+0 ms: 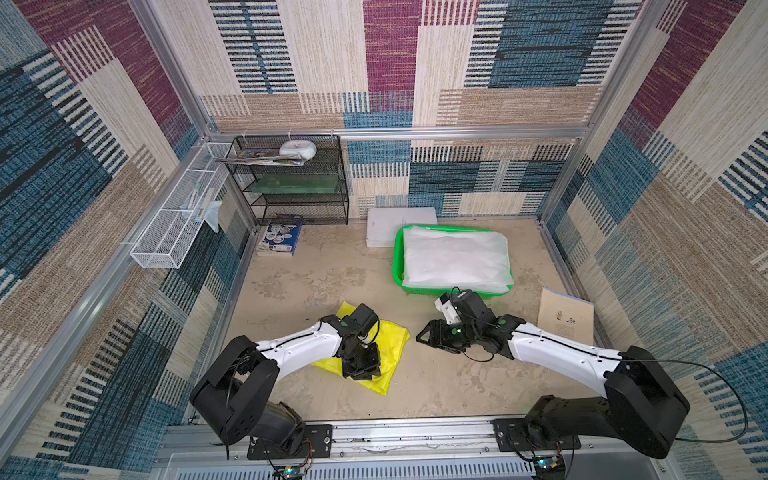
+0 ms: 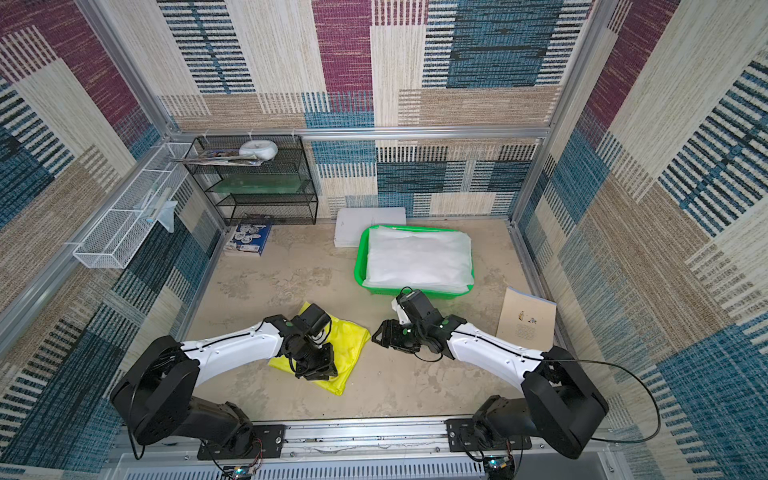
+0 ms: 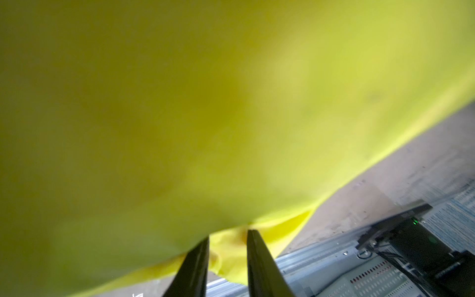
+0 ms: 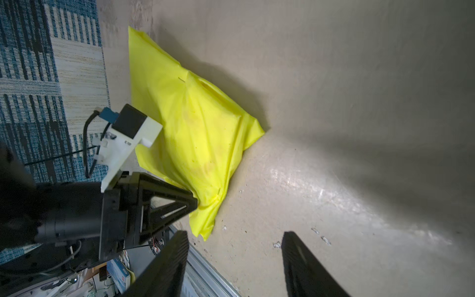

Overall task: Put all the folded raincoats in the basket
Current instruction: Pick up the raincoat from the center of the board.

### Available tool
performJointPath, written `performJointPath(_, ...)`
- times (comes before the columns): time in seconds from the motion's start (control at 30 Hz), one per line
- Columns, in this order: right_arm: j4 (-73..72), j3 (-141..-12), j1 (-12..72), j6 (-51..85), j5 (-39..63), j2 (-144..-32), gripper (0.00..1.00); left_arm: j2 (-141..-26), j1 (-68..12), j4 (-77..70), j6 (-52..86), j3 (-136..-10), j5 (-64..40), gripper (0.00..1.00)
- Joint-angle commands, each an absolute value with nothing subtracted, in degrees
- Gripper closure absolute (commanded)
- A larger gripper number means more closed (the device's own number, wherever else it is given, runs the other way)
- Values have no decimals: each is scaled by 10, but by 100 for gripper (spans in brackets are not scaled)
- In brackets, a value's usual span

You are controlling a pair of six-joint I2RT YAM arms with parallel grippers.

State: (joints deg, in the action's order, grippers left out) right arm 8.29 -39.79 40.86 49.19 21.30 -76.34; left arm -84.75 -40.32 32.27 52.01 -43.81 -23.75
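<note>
The folded raincoat (image 1: 395, 338) (image 2: 353, 343) is bright yellow and lies on the table's near left. My left gripper (image 1: 360, 372) (image 2: 316, 372) reaches down onto its near edge. In the left wrist view the fingers (image 3: 254, 257) stand close together with a fold of raincoat (image 3: 231, 102) between them, and more yellow fabric fills most of that view. The green basket (image 1: 397, 257) (image 2: 359, 257) sits at the back right, holding a pale translucent folded sheet (image 1: 455, 259). My right gripper (image 1: 420, 337) (image 4: 235, 234) is open and empty, pointing at the raincoat (image 4: 200, 128) from its right.
A black mesh rack (image 1: 291, 178) and a white wire basket (image 1: 178, 224) stand at the back left. A blue book (image 1: 282, 235) lies below the rack. White papers (image 1: 399, 218) lie behind the green basket. A brown notebook (image 1: 565, 316) leans at the right wall.
</note>
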Motion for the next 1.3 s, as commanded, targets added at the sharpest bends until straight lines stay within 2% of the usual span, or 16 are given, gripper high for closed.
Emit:
performJointPath(0.0,78,-415,410,496,211,-777,37,-853,-446,281,574,-498,-252,67)
performJointPath(0.13,78,-408,409,495,208,-775,37,-848,-462,343,539,-567,-228,66)
performJointPath(0.23,56,-392,410,503,238,-784,37,-843,-451,426,491,-599,-156,69)
performJointPath(0.4,-11,-368,418,536,277,-807,38,-834,-367,476,445,-568,-103,76)
performJointPath(0.57,-53,-377,441,554,280,-860,39,-816,-283,446,413,-515,-137,78)
performJointPath(0.7,-73,-393,451,557,275,-913,42,-816,-249,455,388,-515,-142,79)
performJointPath(0.9,-141,-394,462,588,280,-962,56,-795,-224,450,374,-507,-147,79)
performJointPath(1.03,-150,-410,469,585,288,-998,62,-786,-214,453,366,-508,-153,79)
performJointPath(1.1,-150,-418,470,581,294,-1011,64,-781,-212,454,363,-508,-153,79)
performJointPath(1.27,-74,-452,469,525,265,-1024,80,-766,-209,452,361,-500,-156,79)
